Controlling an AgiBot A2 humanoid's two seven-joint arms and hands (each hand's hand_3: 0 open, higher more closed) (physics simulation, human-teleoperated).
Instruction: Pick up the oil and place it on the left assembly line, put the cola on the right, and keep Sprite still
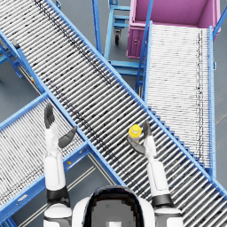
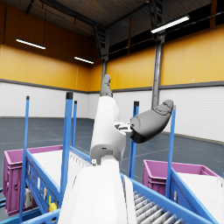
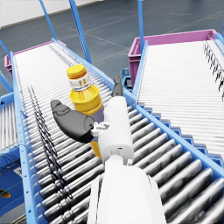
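On my far left the left assembly line (image 1: 17, 146) runs as a bed of grey rollers in a blue frame. The left hand (image 1: 53, 128) is raised above its inner edge. Its fingers (image 2: 106, 85) point straight out and the thumb is splayed well apart from them, so the hand is wide and holds nothing. Next comes the middle conveyor (image 1: 88, 88), which crosses my view on a diagonal. The oil bottle (image 1: 135, 131) is over its lower stretch, near the rail on the right-hand side. It is upright, with a yellow body and an orange-yellow cap. The right hand (image 1: 142, 142) is still open around the body, thumb on one side and fingers (image 3: 117, 85) on the other. The wrist hides the base, so I cannot tell whether the bottle rests on the rollers or is lifted off them. Further right is the right assembly line (image 1: 177, 80), with a pink bin (image 1: 135, 42) at its far end.
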